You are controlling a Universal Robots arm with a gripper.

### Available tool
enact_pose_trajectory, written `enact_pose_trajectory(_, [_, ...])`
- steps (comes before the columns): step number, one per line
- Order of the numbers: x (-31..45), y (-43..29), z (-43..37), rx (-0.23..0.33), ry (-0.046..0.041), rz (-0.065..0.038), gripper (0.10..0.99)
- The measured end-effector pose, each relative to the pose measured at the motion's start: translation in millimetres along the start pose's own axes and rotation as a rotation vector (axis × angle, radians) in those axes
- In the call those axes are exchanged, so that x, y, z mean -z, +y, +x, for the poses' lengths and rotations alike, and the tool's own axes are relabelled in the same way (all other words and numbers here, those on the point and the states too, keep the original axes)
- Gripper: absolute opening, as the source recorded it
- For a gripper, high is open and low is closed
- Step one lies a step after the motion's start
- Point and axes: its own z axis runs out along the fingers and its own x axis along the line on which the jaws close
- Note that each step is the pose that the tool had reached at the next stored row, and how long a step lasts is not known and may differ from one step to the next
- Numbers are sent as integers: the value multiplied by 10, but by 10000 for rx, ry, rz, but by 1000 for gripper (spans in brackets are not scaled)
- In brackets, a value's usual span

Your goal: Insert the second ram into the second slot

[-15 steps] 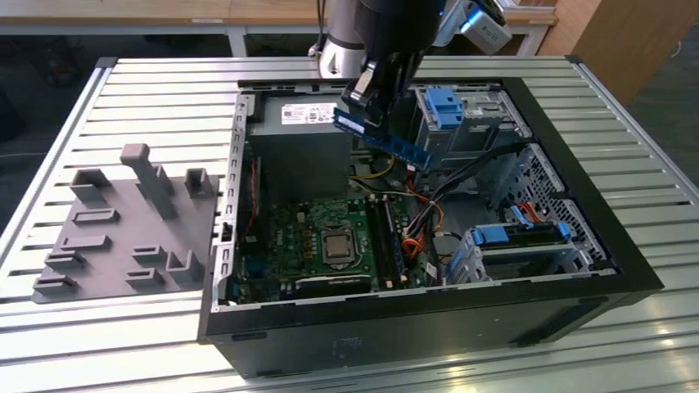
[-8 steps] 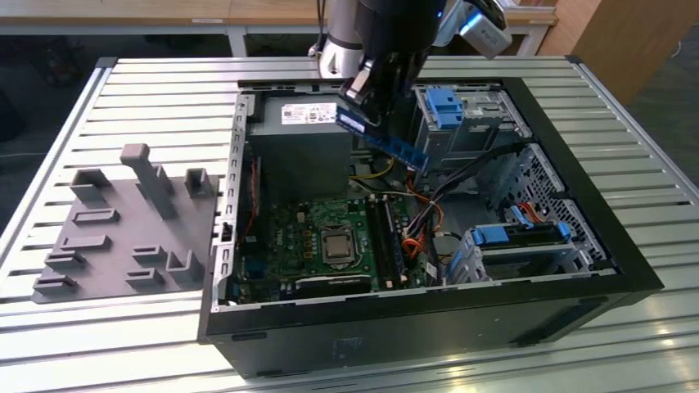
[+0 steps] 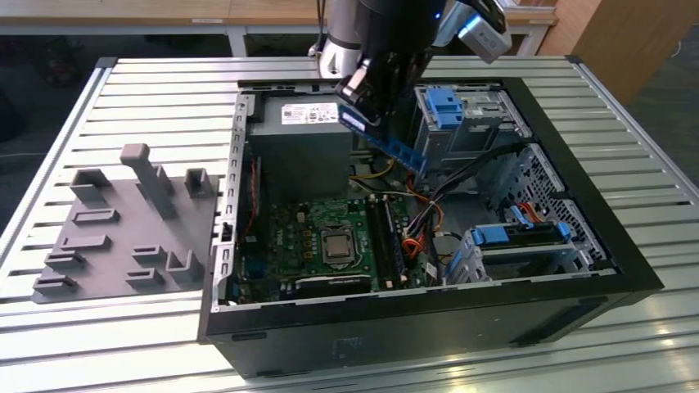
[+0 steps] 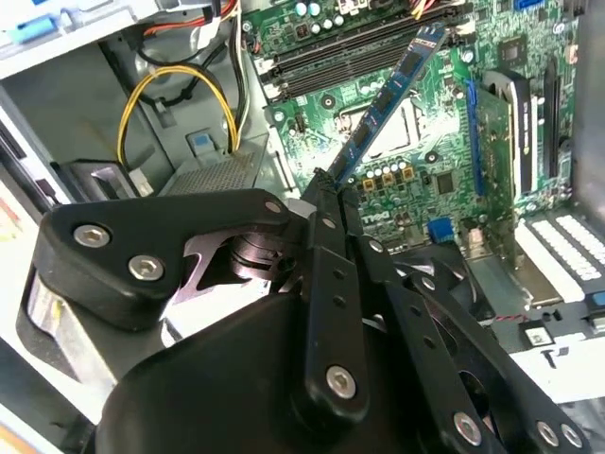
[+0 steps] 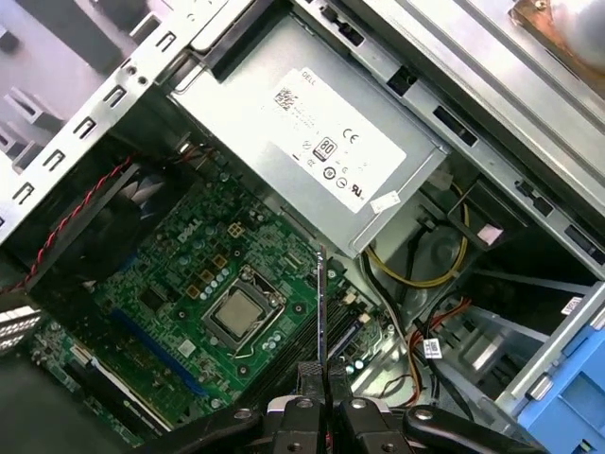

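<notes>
Surface, exterior view: pale slatted metal surface (image 3: 164,82) carrying an open computer case (image 3: 437,303) and, at the exterior view's left, a grey moulded holder (image 3: 120,221).
Case, exterior view: a green motherboard (image 3: 295,237) lies on its floor with the dark memory slots (image 3: 388,241) along the board's edge toward the exterior view's right; a grey power supply (image 3: 300,139) sits behind the board.
Hand, exterior view: the hand (image 3: 366,115) hangs over the case, closed on one end of the second ram (image 3: 394,147).
Second ram, exterior view: it slopes from the hand down toward the exterior view's right, in the air, well above the slots.
Hand, second wrist view: the black hand (image 4: 326,184) pinches the near end of the blue second ram (image 4: 392,90).
Second ram, second wrist view: it reaches straight out from the fingertips, with the motherboard (image 4: 444,142) behind it and the far end seen against the slots (image 4: 350,47).
Hand, first wrist view: the hand (image 5: 319,374) clamps the second ram (image 5: 319,303), seen edge-on as a thin line.
Second ram, first wrist view: it points away from the fingertips, with the processor (image 5: 241,317) to one side of it and the power supply (image 5: 312,123) beyond its tip.
</notes>
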Motion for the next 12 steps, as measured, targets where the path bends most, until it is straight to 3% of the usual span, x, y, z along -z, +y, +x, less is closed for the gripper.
enact_pose_trajectory(12, [0, 0, 0, -986, -36, 11, 133])
